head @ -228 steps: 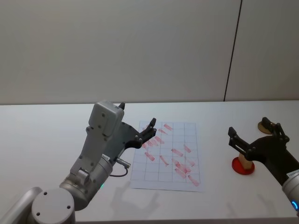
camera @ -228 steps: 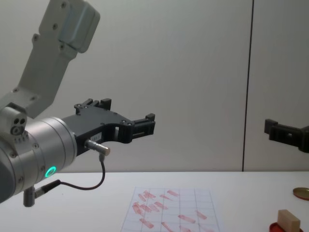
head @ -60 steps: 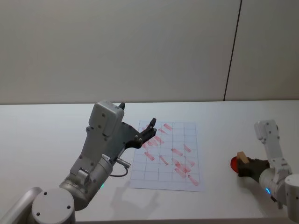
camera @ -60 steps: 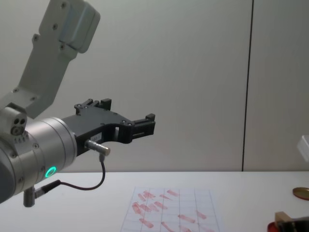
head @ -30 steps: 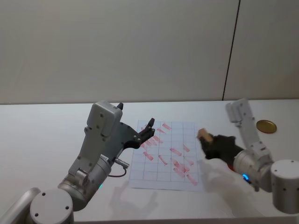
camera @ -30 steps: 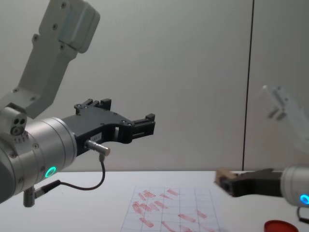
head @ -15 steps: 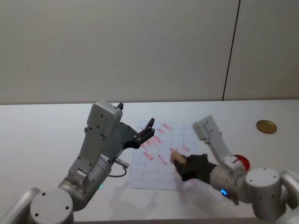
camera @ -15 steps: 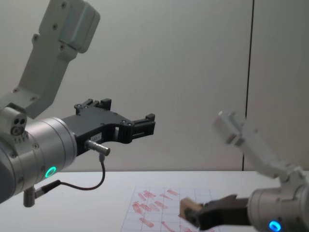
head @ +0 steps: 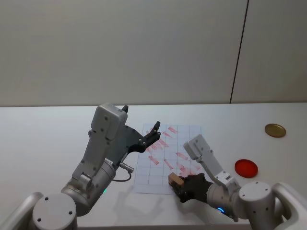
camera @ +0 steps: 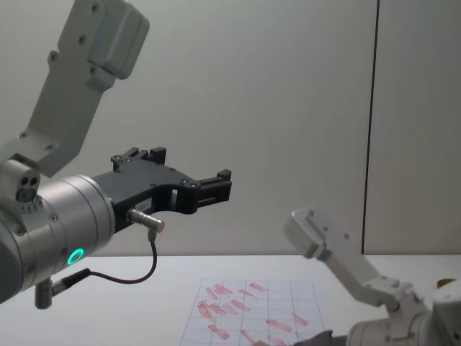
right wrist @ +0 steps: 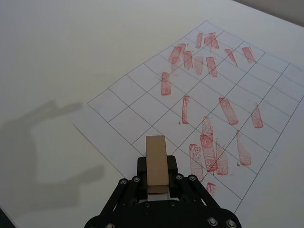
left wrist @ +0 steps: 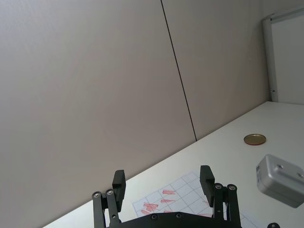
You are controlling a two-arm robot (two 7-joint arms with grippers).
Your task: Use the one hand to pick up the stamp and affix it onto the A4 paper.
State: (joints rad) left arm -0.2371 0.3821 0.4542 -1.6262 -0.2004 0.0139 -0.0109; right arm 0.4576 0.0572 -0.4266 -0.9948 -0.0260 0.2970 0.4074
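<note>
**Stamp held over near edge of paper**

The stamp (head: 175, 179), a small tan wood block, sits clamped in the jaws of the right gripper (head: 181, 186). The jaws are narrow and pinch it on 2 opposite sides. Approx. half the block sticks out past the jaw tips, w/ its free end aimed down and fwd at the sheet. It is over the A4 paper (head: 154, 178), at the row of cells nearest the robot, around mid-width. In the right wrist view it lies just beside a cluster of red marks. Whether the block's end touches the sheet, can't tell.

The paper lies flat on the white tabletop (head: 48, 143). It has a thin grid and many red oblong marks, mostly in the far-left cells and down the right side. The near-left cells are blank.

The right arm's white links rise behind the gripper, over the sheet's near-right corner.

To the right of the paper, well apart from it, lies a flat red disc (head: 246, 168). Farther back and right is a gold disc (head: 275, 130).

The left gripper (left wrist: 162, 178) hangs raised above the tabletop, at the paper's left edge. Its jaws are wide, w/ nothing between them.
</note>
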